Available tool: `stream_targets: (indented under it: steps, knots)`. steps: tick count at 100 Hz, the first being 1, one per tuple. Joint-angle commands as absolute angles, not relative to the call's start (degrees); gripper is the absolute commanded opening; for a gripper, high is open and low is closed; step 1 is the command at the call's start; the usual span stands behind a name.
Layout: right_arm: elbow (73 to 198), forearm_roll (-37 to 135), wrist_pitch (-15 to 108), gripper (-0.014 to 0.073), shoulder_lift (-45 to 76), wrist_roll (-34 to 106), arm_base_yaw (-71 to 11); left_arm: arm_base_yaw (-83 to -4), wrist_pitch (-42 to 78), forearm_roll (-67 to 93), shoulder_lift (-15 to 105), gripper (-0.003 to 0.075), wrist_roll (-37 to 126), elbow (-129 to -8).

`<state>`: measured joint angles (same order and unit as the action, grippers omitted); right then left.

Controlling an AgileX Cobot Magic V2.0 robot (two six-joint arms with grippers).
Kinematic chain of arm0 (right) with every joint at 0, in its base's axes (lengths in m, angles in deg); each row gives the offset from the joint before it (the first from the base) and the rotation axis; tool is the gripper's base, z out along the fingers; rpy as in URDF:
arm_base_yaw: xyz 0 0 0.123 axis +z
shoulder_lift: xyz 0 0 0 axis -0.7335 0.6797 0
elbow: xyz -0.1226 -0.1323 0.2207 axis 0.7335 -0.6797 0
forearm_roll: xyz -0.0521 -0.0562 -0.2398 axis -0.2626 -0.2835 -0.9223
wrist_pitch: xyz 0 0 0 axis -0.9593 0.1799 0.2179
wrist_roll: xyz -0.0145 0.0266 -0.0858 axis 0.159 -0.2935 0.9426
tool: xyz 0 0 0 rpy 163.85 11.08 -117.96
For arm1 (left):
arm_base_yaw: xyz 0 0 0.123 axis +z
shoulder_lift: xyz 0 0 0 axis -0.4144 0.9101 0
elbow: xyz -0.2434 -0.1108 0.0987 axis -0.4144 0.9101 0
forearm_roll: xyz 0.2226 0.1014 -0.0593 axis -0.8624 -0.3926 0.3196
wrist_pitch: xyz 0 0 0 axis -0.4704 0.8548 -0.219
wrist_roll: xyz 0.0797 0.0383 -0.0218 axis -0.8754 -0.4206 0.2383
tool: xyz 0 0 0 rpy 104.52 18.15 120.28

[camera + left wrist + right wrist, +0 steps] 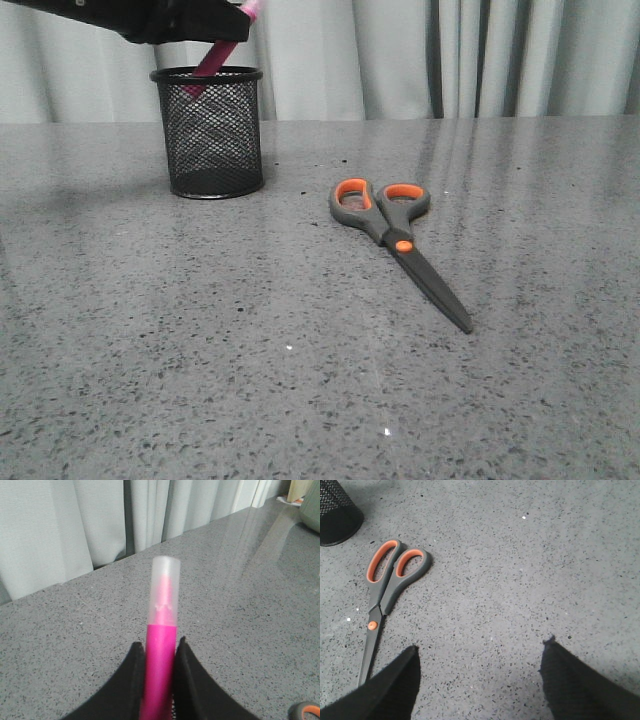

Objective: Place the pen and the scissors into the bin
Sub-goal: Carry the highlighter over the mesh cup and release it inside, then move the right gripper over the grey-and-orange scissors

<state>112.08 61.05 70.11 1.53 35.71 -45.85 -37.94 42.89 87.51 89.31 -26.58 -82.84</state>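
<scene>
Left gripper (pixel 159 672) clamped on the pen (pixel 161 650), held tilted over the bin (pixel 209 132) at far left, lower end inside the rim, whitish cap up. Right gripper (pixel 480 672) spread wide and holding nothing, above bare table (pixel 200 330). Scissors (pixel 395 240) flat on the table right of the bin, blades closed, tips pointing near-right.

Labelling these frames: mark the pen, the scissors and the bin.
pen (pixel 160 665), left wrist view, on the magenta barrel between the fingers.
scissors (pixel 404 246), front view, on the orange pivot dot.
bin (pixel 212 140), front view, on the mesh wall below the rim.
</scene>
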Motion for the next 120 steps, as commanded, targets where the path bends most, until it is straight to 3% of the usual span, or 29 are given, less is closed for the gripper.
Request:
stream_targets:
  steps: [1, 9, 24, 32, 39, 49, 65, 92, 120]
  knots:
    - [114.2, 61.5, 67.1, 0.0451, 1.6, 36.3, -45.8, -38.4, 46.4, 91.6, 86.7, 0.0008, -28.0, -84.5]
    - [114.2, 61.5, 67.1, 0.0451, 1.6, 36.3, -45.8, -38.3, 46.8, 91.6, 86.7, 0.0113, -28.0, -84.5]
    - [114.2, 61.5, 67.1, 0.0451, 1.6, 36.3, -45.8, -38.2, 46.7, 92.6, 86.7, 0.0462, -28.0, -84.5]
    - [114.2, 61.5, 67.0, 0.0451, 1.6, 36.3, -45.8, -37.6, 47.6, 92.6, 86.3, 0.0521, -28.0, -84.9]
    - [114.2, 61.5, 66.9, 0.0451, 1.6, 36.3, -45.8, -36.6, 48.5, 92.6, 85.1, 0.0491, -28.0, -85.2]
    - [114.2, 61.5, 66.2, 0.0451, 1.6, 36.3, -45.8, -34.6, 48.9, 92.0, 81.6, 0.0367, -28.0, -85.2]
    - [114.2, 61.7, 66.2, 0.0451, 1.6, 36.3, -45.8, -30.3, 49.0, 85.4, 73.3, -0.0022, -27.4, -85.2]
    - [114.2, 65.8, 65.0, 0.0451, 1.6, 36.3, -45.8, -24.8, 42.5, 64.7, 57.9, -0.0020, -8.8, -83.3]
    - [117.0, 66.6, 67.8, 0.0451, 2.9, 40.1, -45.7, -17.5, 30.1, 64.5, 41.6, -0.0020, 1.9, -61.4]
